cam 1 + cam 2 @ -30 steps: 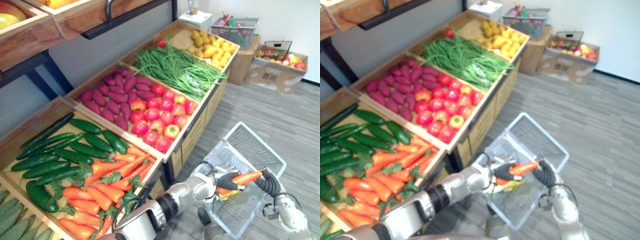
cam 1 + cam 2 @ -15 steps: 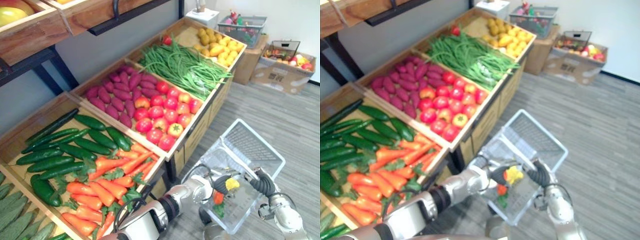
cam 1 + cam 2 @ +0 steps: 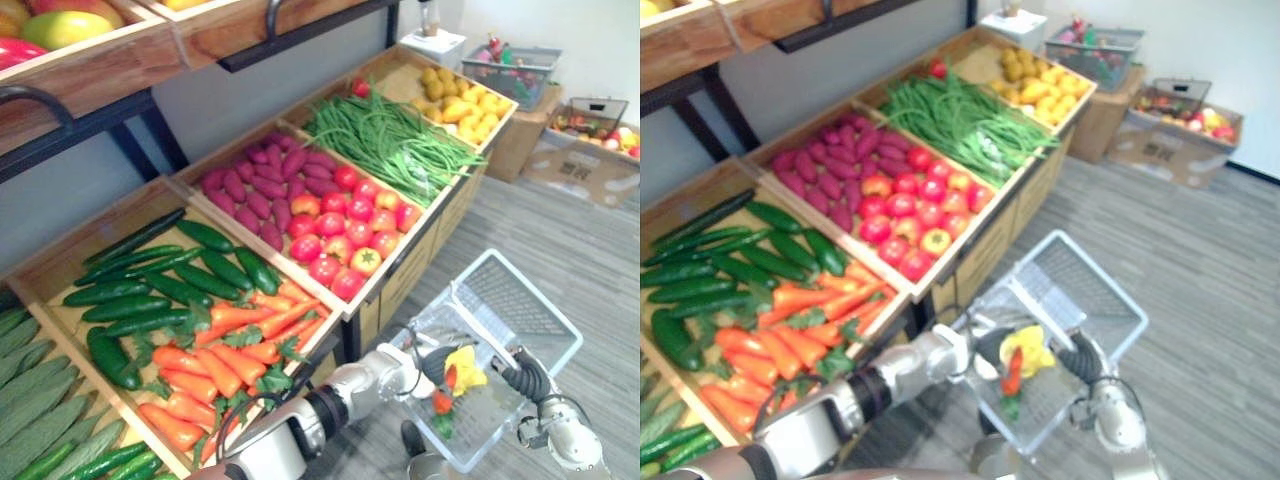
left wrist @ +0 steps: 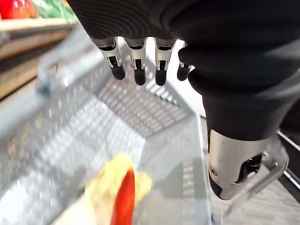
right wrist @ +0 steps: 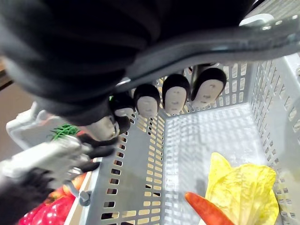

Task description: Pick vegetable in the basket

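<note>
Grey basket [image 3: 512, 305] — carrot [image 5: 206, 212], yellow leaf [image 5: 243, 192] inside; left robot hand [image 4: 136, 63] slack, right robot hand [image 5: 176, 96] gripping handle [image 5: 201, 44].

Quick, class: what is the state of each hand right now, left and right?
Left hand: open, fingers relaxed over the basket, holding nothing.
Right hand: closed, fingers curled round the basket handle.

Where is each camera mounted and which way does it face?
Left eye view: on head, facing down at vegetable crates and basket; both arms show.
Right eye view: same, slightly aside.
Left wrist view: above basket, open left hand over carrot.
Right wrist view: right hand curled round basket handle.
Both wrist views share the carrot.
</note>
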Controlling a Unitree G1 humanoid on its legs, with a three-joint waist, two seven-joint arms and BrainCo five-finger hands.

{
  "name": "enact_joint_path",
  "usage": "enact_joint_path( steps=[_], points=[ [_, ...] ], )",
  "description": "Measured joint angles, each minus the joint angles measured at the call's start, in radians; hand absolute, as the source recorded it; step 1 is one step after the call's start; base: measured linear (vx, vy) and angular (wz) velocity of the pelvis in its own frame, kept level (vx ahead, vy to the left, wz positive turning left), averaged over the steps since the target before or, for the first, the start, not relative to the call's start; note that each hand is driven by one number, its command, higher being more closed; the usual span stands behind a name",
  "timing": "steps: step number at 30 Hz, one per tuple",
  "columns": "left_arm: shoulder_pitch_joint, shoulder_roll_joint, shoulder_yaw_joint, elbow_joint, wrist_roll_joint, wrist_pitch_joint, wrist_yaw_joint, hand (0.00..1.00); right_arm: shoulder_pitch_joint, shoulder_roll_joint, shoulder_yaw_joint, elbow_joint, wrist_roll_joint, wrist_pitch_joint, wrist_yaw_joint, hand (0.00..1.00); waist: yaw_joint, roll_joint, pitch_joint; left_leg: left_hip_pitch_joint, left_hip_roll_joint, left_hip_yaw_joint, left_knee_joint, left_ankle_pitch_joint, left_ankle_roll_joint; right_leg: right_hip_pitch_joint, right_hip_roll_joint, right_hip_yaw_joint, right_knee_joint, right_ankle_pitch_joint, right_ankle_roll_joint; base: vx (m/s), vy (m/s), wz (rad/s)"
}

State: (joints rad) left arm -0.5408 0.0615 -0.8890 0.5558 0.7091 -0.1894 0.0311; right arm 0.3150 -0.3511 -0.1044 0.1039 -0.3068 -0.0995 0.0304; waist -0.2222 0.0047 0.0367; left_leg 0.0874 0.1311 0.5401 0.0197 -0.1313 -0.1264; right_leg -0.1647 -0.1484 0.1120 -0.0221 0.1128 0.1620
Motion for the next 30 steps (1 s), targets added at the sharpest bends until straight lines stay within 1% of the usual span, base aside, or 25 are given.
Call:
enact_joint_path(
  steps=[1,2,3,4,7,8,9,10,11,12,14,16,17,18,20,21,22,23,24,25,27,28,29,30],
  points=[
    [0.026,0.05,0.021,-0.097,-0.006,-0.011,-0.006,0.0,-0.002,0.022,-0.035,0.047,-0.002,0.0,-0.004,1.0,0.014,-0.006,-0.004,0.0,0.003,-0.021,0.0,0.006,0.001,0.015,-0.002,-0.019,-0.004,0.0,0.0,-0.02,-0.057,0.43],
    [0.044,0.073,0.037,-0.141,-0.025,-0.017,-0.008,0.0,-0.002,0.029,-0.051,0.071,-0.006,0.001,-0.007,1.0,0.02,-0.008,-0.008,-0.001,0.003,-0.034,0.0,0.01,0.001,0.023,-0.005,-0.031,-0.008,0.0,0.0,-0.01,-0.057,0.51],
    [0.087,0.119,0.073,-0.232,-0.041,-0.023,-0.01,0.0,-0.002,0.042,-0.08,0.117,-0.009,0.004,-0.014,1.0,0.037,-0.013,-0.013,-0.003,0.003,-0.055,-0.001,0.015,0.003,0.034,-0.008,-0.051,-0.01,0.0,0.0,-0.03,-0.053,0.56],
    [0.14,0.166,0.118,-0.318,-0.05,-0.031,-0.011,0.0,-0.002,0.056,-0.104,0.166,-0.009,0.006,-0.026,1.0,0.049,-0.018,-0.021,-0.016,0.003,-0.079,-0.001,0.019,0.005,0.037,-0.01,-0.068,-0.011,0.0,0.0,-0.04,-0.058,0.56],
    [0.296,0.28,0.241,-0.501,-0.123,-0.049,-0.013,0.0,-0.022,0.076,-0.153,0.301,-0.009,0.006,-0.044,1.0,0.077,-0.028,-0.028,-0.028,0.0,-0.117,-0.001,0.025,0.009,0.05,-0.018,-0.1,-0.011,-0.002,-0.001,-0.05,-0.047,0.39],
    [0.366,0.32,0.295,-0.57,-0.148,-0.052,-0.013,0.0,-0.025,0.087,-0.18,0.353,-0.009,0.007,-0.048,1.0,0.093,-0.032,-0.033,-0.032,-0.004,-0.135,-0.005,0.031,0.012,0.055,-0.023,-0.115,-0.011,-0.007,-0.002,-0.04,-0.026,0.4],
    [0.404,0.335,0.327,-0.603,-0.159,-0.053,-0.013,0.0,-0.031,0.09,-0.193,0.383,-0.009,0.007,-0.053,1.0,0.094,-0.034,-0.034,-0.033,-0.006,-0.143,-0.011,0.036,0.013,0.058,-0.025,-0.123,-0.011,-0.009,-0.003,-0.03,-0.027,0.45],
    [0.483,0.351,0.395,-0.664,-0.174,-0.054,-0.011,0.0,-0.041,0.094,-0.213,0.442,-0.009,0.009,-0.064,1.0,0.1,-0.036,-0.035,-0.033,-0.011,-0.163,-0.023,0.046,0.013,0.065,-0.03,-0.141,-0.011,-0.013,-0.002,-0.02,-0.025,0.45],
    [0.553,0.36,0.456,-0.718,-0.204,-0.056,-0.007,0.0,-0.044,0.097,-0.23,0.489,-0.009,0.01,-0.075,1.0,0.112,-0.038,-0.037,-0.033,-0.014,-0.179,-0.036,0.056,0.016,0.069,-0.033,-0.157,-0.011,-0.015,-0.002,-0.02,-0.023,0.41],
    [0.582,0.366,0.477,-0.743,-0.227,-0.057,-0.005,0.0,-0.045,0.098,-0.239,0.51,-0.009,0.012,-0.076,1.0,0.121,-0.038,-0.037,-0.036,-0.015,-0.185,-0.039,0.059,0.016,0.07,-0.034,-0.162,-0.011,-0.015,-0.003,-0.01,-0.024,0.37],
    [0.68,0.371,0.537,-0.813,-0.273,-0.072,0.001,0.0,-0.06,0.098,-0.251,0.589,-0.01,0.023,-0.089,1.0,0.142,-0.042,-0.041,-0.048,-0.02,-0.216,-0.052,0.074,0.016,0.071,-0.04,-0.191,-0.011,-0.02,-0.005,-0.01,-0.027,0.36],
    [0.732,0.359,0.555,-0.825,-0.303,-0.089,0.004,0.0,-0.081,0.098,-0.264,0.656,-0.01,0.029,-0.1,1.0,0.146,-0.041,-0.043,-0.051,-0.029,-0.24,-0.052,0.086,0.021,0.074,-0.044,-0.215,-0.011,-0.021,-0.008,0.0,-0.023,0.52],
    [0.862,0.274,0.641,-0.769,-0.345,-0.094,0.04,0.0,-0.114,0.099,-0.278,0.744,-0.01,0.031,-0.127,1.0,0.151,-0.036,-0.05,-0.071,-0.031,-0.287,-0.048,0.094,0.025,0.083,-0.05,-0.266,-0.011,-0.033,-0.027,0.0,-0.034,0.72],
    [0.875,0.267,0.662,-0.731,-0.345,-0.094,0.057,0.0,-0.117,0.099,-0.278,0.754,-0.01,0.029,-0.137,1.0,0.154,-0.034,-0.053,-0.079,-0.031,-0.302,-0.048,0.097,0.024,0.083,-0.051,-0.278,-0.011,-0.035,-0.029,-0.02,-0.04,0.62],
    [0.889,0.267,0.676,-0.726,-0.344,-0.094,0.074,0.0,-0.127,0.099,-0.278,0.774,-0.009,0.028,-0.147,1.0,0.159,-0.033,-0.053,-0.085,-0.031,-0.312,-0.051,0.103,0.024,0.082,-0.051,-0.289,-0.011,-0.036,-0.031,-0.02,-0.02,0.19],
    [0.9,0.261,0.684,-0.681,-0.344,-0.119,0.081,0.0,-0.127,0.099,-0.278,0.778,-0.009,0.028,-0.153,1.0,0.172,-0.034,-0.053,-0.087,-0.031,-0.318,-0.052,0.105,0.024,0.083,-0.051,-0.295,-0.011,-0.038,-0.033,-0.02,-0.02,0.14],
    [0.899,0.253,0.693,-0.632,-0.344,-0.136,0.083,0.0,-0.127,0.099,-0.278,0.78,-0.009,0.028,-0.154,1.0,0.174,-0.035,-0.054,-0.089,-0.032,-0.325,-0.052,0.105,0.025,0.085,-0.051,-0.299,-0.012,-0.039,-0.035,-0.01,-0.014,0.17],
    [0.896,0.238,0.715,-0.537,-0.339,-0.149,0.085,0.0,-0.127,0.099,-0.278,0.785,-0.009,0.027,-0.158,1.0,0.173,-0.029,-0.059,-0.09,-0.033,-0.336,-0.052,0.106,0.025,0.09,-0.052,-0.31,-0.014,-0.04,-0.035,0.01,-0.008,0.27],
    [0.888,0.211,0.759,-0.383,-0.327,-0.141,0.104,0.0,-0.126,0.099,-0.277,0.802,-0.008,0.021,-0.173,1.0,0.171,-0.024,-0.062,-0.091,-0.034,-0.352,-0.051,0.107,0.025,0.102,-0.053,-0.328,-0.022,-0.041,-0.035,0.01,-0.012,0.36],
    [0.879,0.182,0.82,-0.265,-0.304,-0.119,0.127,0.0,-0.124,0.101,-0.277,0.819,-0.005,0.018,-0.184,1.0,0.172,-0.024,-0.066,-0.096,-0.034,-0.367,-0.051,0.108,0.025,0.108,-0.052,-0.342,-0.031,-0.043,-0.034,0.01,-0.015,0.34],
    [0.881,0.16,0.888,-0.156,-0.297,-0.101,0.165,0.0,-0.121,0.108,-0.278,0.821,0.001,0.008,-0.198,1.0,0.173,-0.025,-0.066,-0.106,-0.034,-0.386,-0.052,0.112,0.024,0.112,-0.052,-0.361,-0.035,-0.043,-0.034,0.0,-0.019,0.3],
    [0.885,0.152,0.921,-0.117,-0.294,-0.113,0.204,0.0,-0.117,0.115,-0.28,0.83,0.002,0.003,-0.208,1.0,0.181,-0.028,-0.067,-0.107,-0.033,-0.395,-0.052,0.114,0.024,0.12,-0.051,-0.373,-0.04,-0.043,-0.034,0.01,-0.021,0.28],
    [0.879,0.135,0.957,-0.075,-0.294,-0.116,0.224,0.0,-0.117,0.119,-0.28,0.844,0.002,0.0,-0.219,1.0,0.196,-0.031,-0.068,-0.105,-0.033,-0.401,-0.052,0.114,0.024,0.129,-0.051,-0.378,-0.044,-0.044,-0.035,0.01,-0.014,0.21],
    [0.873,0.127,0.964,-0.064,-0.294,-0.118,0.233,0.0,-0.117,0.122,-0.28,0.849,0.002,0.0,-0.223,1.0,0.199,-0.031,-0.068,-0.103,-0.034,-0.405,-0.052,0.114,0.024,0.135,-0.051,-0.382,-0.047,-0.044,-0.035,0.01,-0.012,0.15]
  ],
)
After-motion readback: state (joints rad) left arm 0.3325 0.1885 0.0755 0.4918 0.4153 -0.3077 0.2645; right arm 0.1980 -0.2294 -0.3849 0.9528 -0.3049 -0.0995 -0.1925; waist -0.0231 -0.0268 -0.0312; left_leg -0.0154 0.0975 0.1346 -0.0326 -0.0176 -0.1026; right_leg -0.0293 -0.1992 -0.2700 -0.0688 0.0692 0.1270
